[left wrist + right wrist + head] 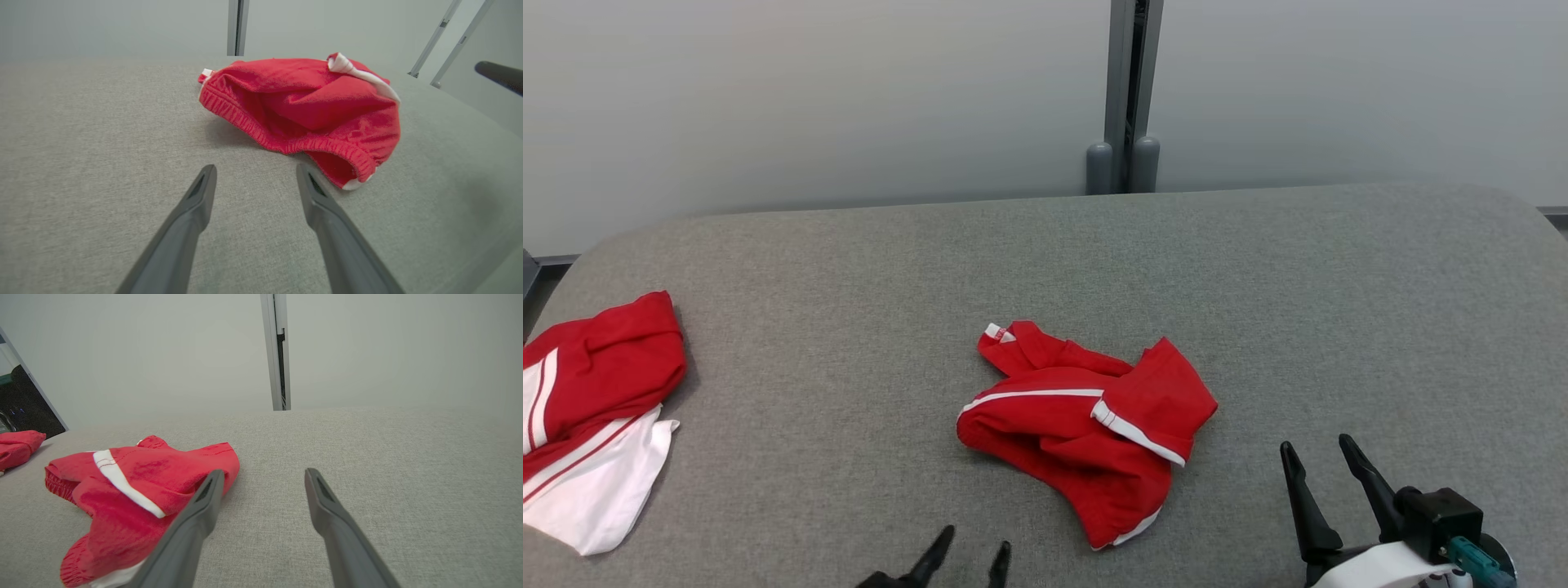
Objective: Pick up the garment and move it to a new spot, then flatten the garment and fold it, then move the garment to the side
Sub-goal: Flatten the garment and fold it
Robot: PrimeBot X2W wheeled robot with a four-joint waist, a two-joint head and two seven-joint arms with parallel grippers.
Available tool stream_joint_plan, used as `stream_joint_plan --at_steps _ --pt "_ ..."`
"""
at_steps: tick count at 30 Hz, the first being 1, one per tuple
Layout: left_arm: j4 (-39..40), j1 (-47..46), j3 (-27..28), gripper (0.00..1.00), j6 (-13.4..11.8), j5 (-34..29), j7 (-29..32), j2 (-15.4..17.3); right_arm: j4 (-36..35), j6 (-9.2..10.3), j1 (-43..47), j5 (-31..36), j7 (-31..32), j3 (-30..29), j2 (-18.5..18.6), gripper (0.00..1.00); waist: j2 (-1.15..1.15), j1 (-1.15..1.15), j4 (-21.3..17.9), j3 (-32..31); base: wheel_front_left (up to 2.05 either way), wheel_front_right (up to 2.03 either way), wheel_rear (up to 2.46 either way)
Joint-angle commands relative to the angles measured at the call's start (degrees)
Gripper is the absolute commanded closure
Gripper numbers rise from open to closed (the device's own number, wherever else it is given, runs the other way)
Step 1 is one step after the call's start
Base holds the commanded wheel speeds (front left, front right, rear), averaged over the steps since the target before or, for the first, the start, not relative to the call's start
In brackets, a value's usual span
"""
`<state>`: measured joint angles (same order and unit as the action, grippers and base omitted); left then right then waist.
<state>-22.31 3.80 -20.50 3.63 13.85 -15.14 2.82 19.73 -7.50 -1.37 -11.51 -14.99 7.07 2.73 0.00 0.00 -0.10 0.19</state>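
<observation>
Take the soft, light garment (pixel 1086 425) — crumpled mid way across the table (pixel 849 261), near the left gripper (pixel 977 537) and right gripper (pixel 1314 442), both wide open and empty — by its elastic waistband (pixel 286 143), expecting sag and slip.

Grey fabric table (pixel 1258 269) bears crumpled red garment (pixel 1086 416) centrally, red-white clothing (pixel 588 408) leftward.

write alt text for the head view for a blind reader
A crumpled red garment with white trim lies in the middle of a grey fabric-covered table. The left gripper, at the bottom edge, and the right gripper, at the lower right, are both open and clear of it. Another red and white garment lies at the table's left edge.
</observation>
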Motion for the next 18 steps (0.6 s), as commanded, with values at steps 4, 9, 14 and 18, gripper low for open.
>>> stream_joint_plan --at_steps 4,9,14,18 --pt "-1.67 -3.35 -7.54 0.0 2.03 3.49 -0.02 0.19 0.22 0.01 -1.56 0.59 -0.29 0.11 0.37 0.0 0.0 0.0 -1.73 1.45 0.0 0.0 0.0" --pt "-4.09 -7.37 -14.53 0.0 3.34 7.9 -0.02 0.19 -0.13 0.01 -2.54 1.1 -0.29 -0.19 0.35 0.0 0.0 0.0 -3.98 3.49 0.0 0.0 0.0" --pt "-7.61 -11.11 -18.35 0.0 3.64 9.39 -0.02 0.24 -0.6 0.01 -3.09 1.43 -0.29 -0.81 0.43 0.0 0.0 0.0 -5.61 5.34 0.0 0.0 0.0" --pt "-10.26 -12.92 -19.16 0.0 3.38 10.08 -0.02 0.2 -0.66 0.01 -3.71 1.32 -0.29 -1.22 0.53 0.0 0.0 0.0 -6.31 6.1 0.0 0.0 0.0"
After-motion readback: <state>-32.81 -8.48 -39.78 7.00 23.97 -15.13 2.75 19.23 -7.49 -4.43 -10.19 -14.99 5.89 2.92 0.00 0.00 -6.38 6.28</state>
